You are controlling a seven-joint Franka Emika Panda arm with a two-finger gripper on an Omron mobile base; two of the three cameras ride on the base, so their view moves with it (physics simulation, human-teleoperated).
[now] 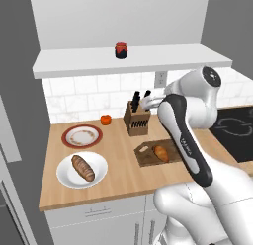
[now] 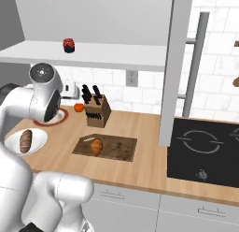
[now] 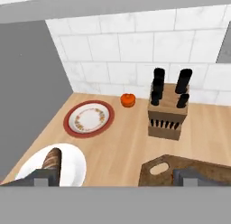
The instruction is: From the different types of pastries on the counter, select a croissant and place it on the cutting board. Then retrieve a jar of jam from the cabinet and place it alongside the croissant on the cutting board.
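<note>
Golden croissant (image 1: pixel 161 152), one, on cutting board (image 1: pixel 148 156)

The arm hides the cutting board's (image 1: pixel 148 155) right end in the left base view.

You see a light wooden surface (image 1: pixel 118 175). Near its front left corner sits a white plate (image 1: pixel 64 177), and a red-rimmed plate (image 1: pixel 82 136) behind it. The cutting board (image 1: pixel 148 157) lies mid-surface. By the back edge stand a knife block (image 1: pixel 137 119) and a small orange thing (image 1: pixel 105 120). On the shelf (image 1: pixel 74 61) above stands the jar of jam (image 1: pixel 121 50).
</note>
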